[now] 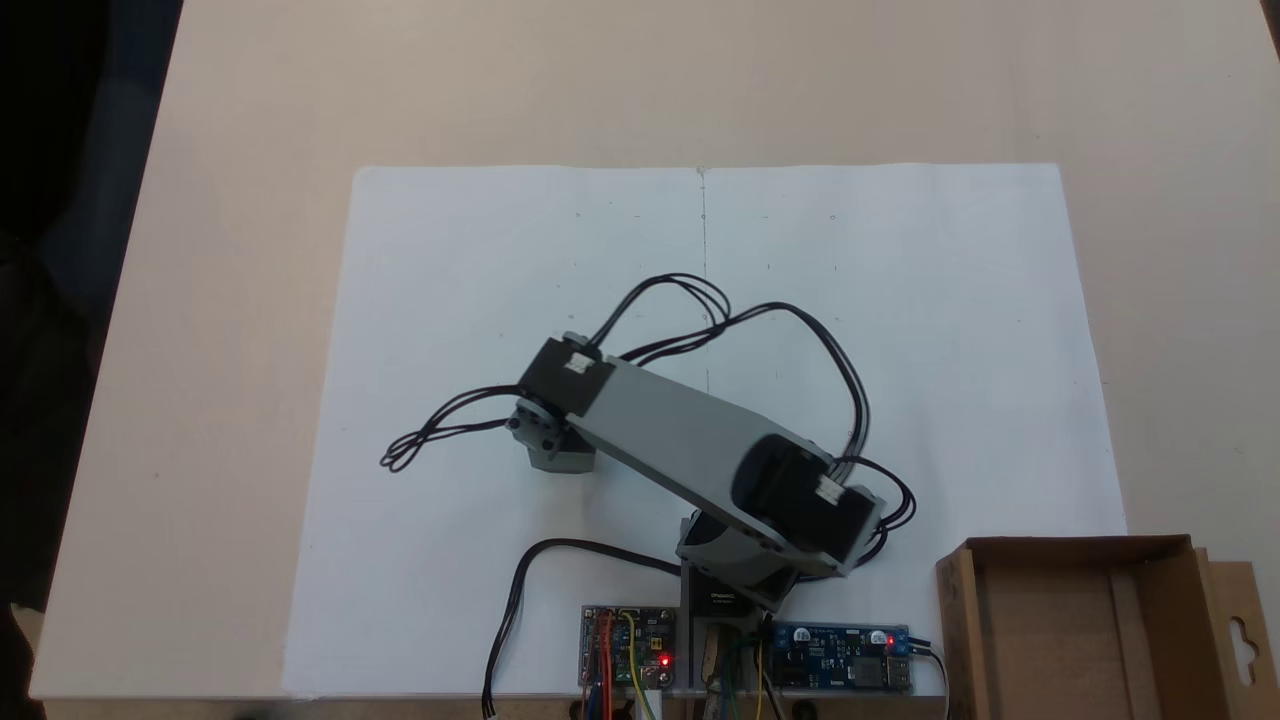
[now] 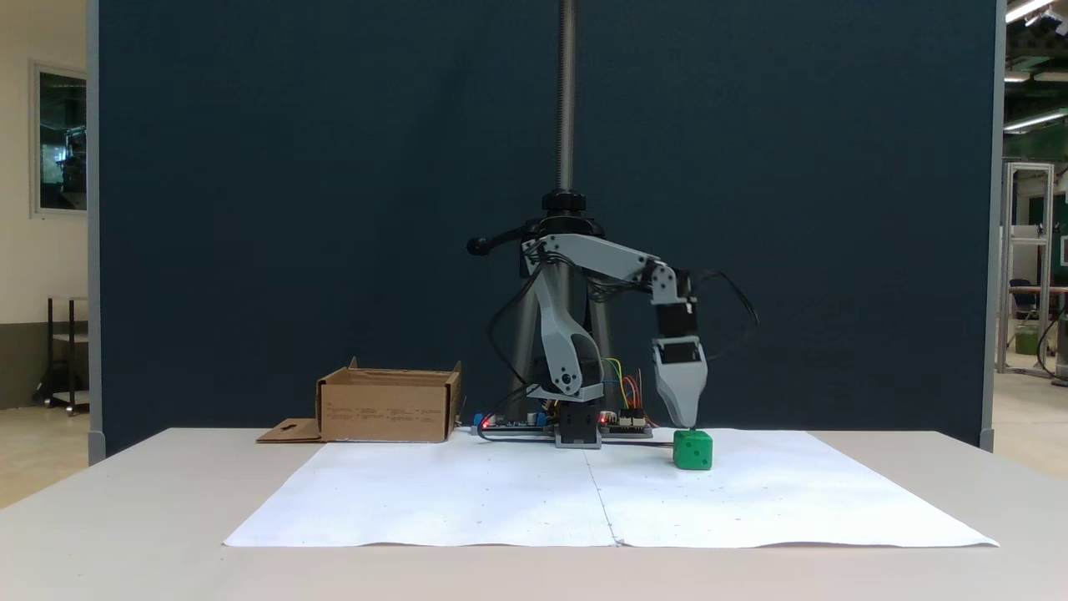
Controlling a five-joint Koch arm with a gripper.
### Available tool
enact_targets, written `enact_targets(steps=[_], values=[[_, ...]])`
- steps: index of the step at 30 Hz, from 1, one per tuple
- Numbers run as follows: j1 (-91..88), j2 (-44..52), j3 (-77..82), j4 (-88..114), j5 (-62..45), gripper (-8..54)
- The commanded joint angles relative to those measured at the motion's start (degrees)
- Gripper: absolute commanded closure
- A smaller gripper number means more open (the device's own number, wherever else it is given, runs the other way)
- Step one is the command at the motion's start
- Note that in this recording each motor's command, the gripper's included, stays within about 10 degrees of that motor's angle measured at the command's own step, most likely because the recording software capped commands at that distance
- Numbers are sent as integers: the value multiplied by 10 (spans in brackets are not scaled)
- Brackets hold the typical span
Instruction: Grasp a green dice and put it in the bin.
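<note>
White paper holds green dice; jaws just above (state unclear); bin apart.

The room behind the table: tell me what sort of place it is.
Probably a lab or workshop hall: a dark partition backs the table, ceiling strip lights and metal frames stand beyond, and bare circuit boards sit by the arm.

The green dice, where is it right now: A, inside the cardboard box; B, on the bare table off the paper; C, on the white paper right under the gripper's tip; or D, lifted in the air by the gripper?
C: in a fixed view the green dice sits on the white paper, directly below the gripper, well away from the bin.
</note>
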Motion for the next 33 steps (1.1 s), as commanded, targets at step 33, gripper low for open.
enact_targets(steps=[33], values=[[-13,-124,-2,-93,33,48]])
